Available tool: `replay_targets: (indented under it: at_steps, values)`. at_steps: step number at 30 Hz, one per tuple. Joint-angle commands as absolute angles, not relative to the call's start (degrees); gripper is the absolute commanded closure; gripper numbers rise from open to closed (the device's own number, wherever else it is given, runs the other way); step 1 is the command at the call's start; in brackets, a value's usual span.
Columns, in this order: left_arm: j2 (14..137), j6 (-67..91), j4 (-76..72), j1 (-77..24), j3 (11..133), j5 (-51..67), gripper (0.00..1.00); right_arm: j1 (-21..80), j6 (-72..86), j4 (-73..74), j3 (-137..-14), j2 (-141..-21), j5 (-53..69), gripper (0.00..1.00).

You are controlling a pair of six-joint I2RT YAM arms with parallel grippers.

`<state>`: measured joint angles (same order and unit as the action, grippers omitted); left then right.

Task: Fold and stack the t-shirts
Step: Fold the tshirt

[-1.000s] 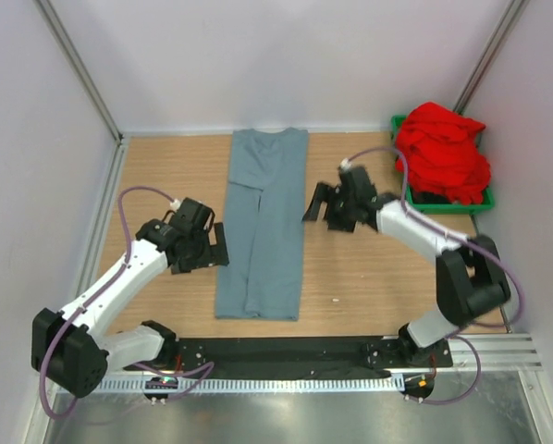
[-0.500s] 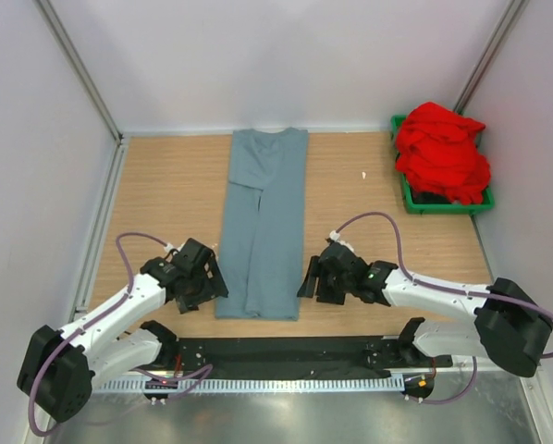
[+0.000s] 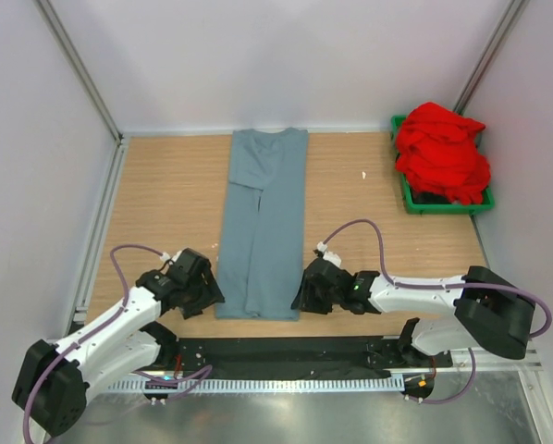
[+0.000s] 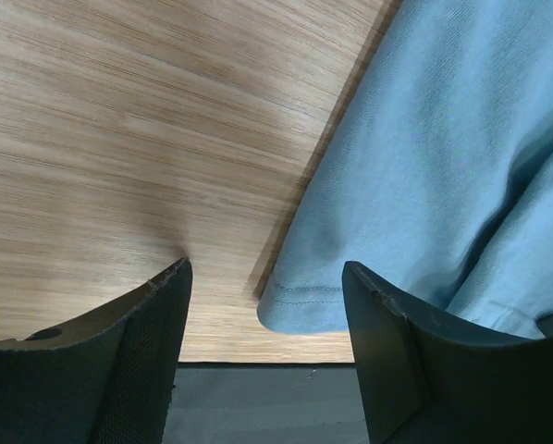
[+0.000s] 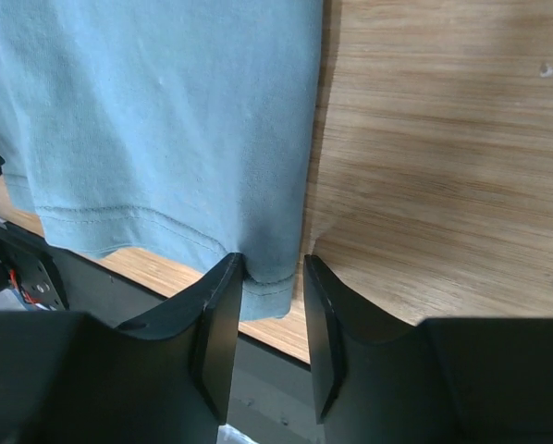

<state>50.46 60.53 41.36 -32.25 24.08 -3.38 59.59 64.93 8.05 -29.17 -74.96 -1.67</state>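
I've dropped both arms to the grey-blue shirt's [image 3: 263,222] near hem: left pincer [image 4: 264,270] wide, right pincer [image 5: 270,265] narrow astride its corner, ready to fold.

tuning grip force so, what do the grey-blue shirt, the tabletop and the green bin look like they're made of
The grey-blue shirt looks like soft matte knit cloth, probably cotton jersey: stitched hem, gentle folds. The tabletop is wood or wood-look laminate, smooth, with straight grain lines. The bin seems hard green plastic, though the red shirt hides most of it.
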Motion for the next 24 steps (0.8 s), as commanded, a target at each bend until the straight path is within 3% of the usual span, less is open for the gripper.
replay_targets:
  at_steps: [1,10,14,17,18,20,24]
  values:
    - [50.62,62.14,39.64,-32.78,21.98,-2.29,0.33,60.55,66.79,6.42,-27.69,-75.41,-4.39,0.62]
    - [49.75,64.51,38.94,-35.94,20.48,-2.02,0.45,61.96,68.55,5.89,-25.14,-73.56,-5.54,0.75]
    - [51.15,65.65,37.54,-38.14,19.95,-2.02,0.55,62.05,68.56,5.1,-24.43,-73.65,-5.54,0.81]
    - [52.12,66.36,36.65,-39.9,19.95,-2.11,0.71,62.05,68.29,5.53,-24.08,-73.04,-5.8,0.86]
    - [52.21,66.71,36.48,-40.34,20.3,-2.2,0.87,62.05,68.29,5.89,-24.08,-72.78,-6.32,0.87]
    - [52.47,66.62,36.47,-42.44,21.18,-3.42,1.0,62.05,68.2,7.55,-24.08,-71.11,-6.85,0.93]
    - [53.43,69.24,37.97,-47.54,24.6,-6.32,1.0,62.05,68.2,14.13,-24.52,-65.93,-9.66,0.99]
